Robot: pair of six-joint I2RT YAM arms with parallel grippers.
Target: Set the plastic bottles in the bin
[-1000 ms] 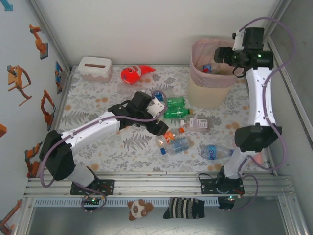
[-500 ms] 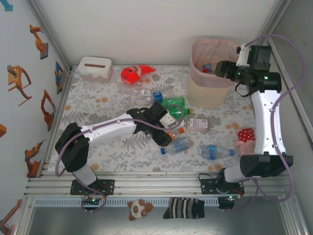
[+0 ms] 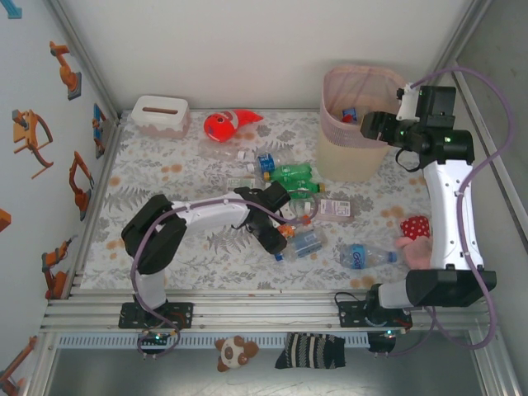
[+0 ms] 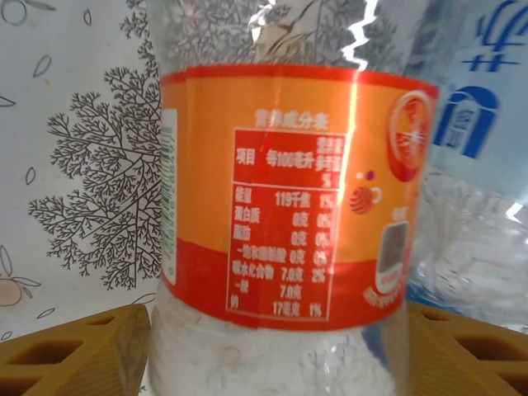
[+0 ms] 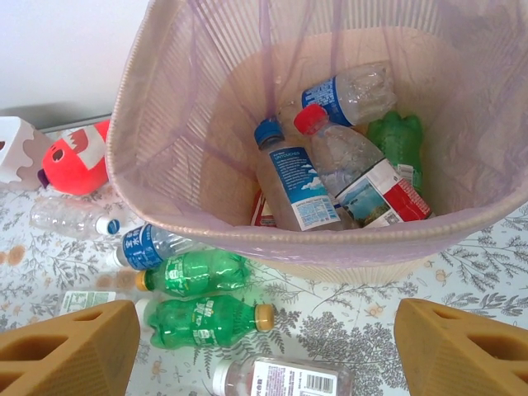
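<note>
- A white tissue box (image 3: 159,114) stands at the far left of the leaf-patterned surface (image 3: 165,190), with a red-orange fish toy (image 3: 227,124) just to its right.
- The left tool (image 4: 278,338) is down in the cluster of bottles mid-surface. Its two fingers (image 4: 74,355) stand one on each side of an orange-labelled bottle (image 4: 280,198). I cannot tell whether they pinch it or only flank it.
- A blue-labelled bottle (image 4: 474,165) lies just to the right of that one, close against it.
- Further back lie a clear bottle (image 3: 219,150), a blue-banded bottle (image 3: 264,161) and two green bottles (image 3: 293,173) (image 3: 297,190) side by side. A pale-labelled bottle (image 3: 334,209) and another blue-labelled one (image 3: 359,256) lie nearer the right.
- The bin (image 3: 351,157) stands at the far right of the surface, its pink liner over the rim. Inside it lie a blue-capped bottle (image 5: 289,186), a red-capped bottle (image 5: 363,177) and a green bottle (image 5: 396,144).
- The right tool (image 5: 264,346) hangs above the bin's near rim, its fingers spread wide with nothing between them.
- A red plush toy (image 3: 412,227) lies by the right arm.
</note>
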